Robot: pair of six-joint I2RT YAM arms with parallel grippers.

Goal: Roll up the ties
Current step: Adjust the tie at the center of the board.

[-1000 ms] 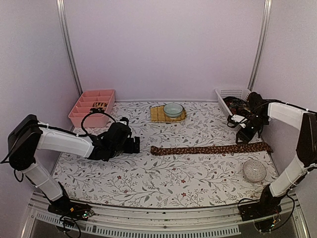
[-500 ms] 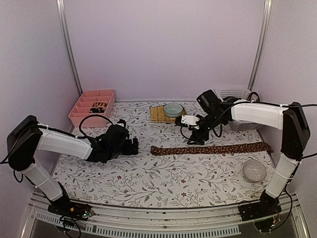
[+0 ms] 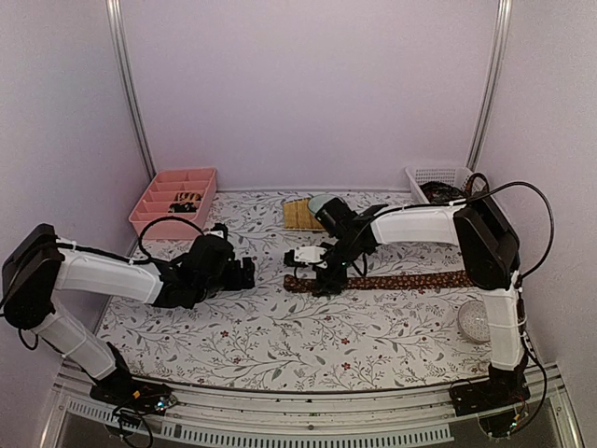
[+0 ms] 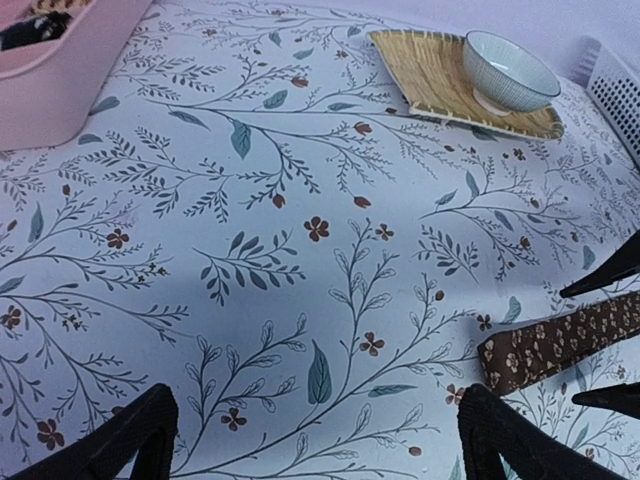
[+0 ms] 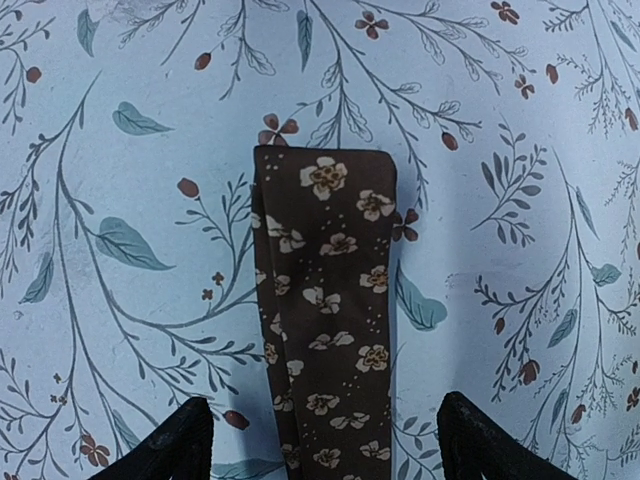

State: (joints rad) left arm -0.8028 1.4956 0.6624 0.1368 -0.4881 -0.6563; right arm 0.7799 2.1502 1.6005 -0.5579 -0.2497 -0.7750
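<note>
The left gripper [image 3: 250, 273] sits low over the table [image 3: 280, 341], jaws spread wide and empty. To its right the tie [image 3: 410, 278] lies flat, stretching rightward. The right gripper [image 5: 325, 440] hovers over the tie's left end, jaws apart on either side of the cloth, gripping nothing.

A bowl [image 4: 510, 72], ceramic it seems, sits on the woven mat [image 4: 420, 62] between a pink tray [image 3: 173, 201] and a white basket [image 3: 438, 175]

1. Left arm [image 3: 103, 273]: white link shells, black joints, looped black cable.
2. Right arm [image 3: 420, 222]: matching white shells; black cable arching above.
3. Left gripper [image 4: 315, 410], right gripper [image 5: 322, 402]: black tapered fingers.
</note>
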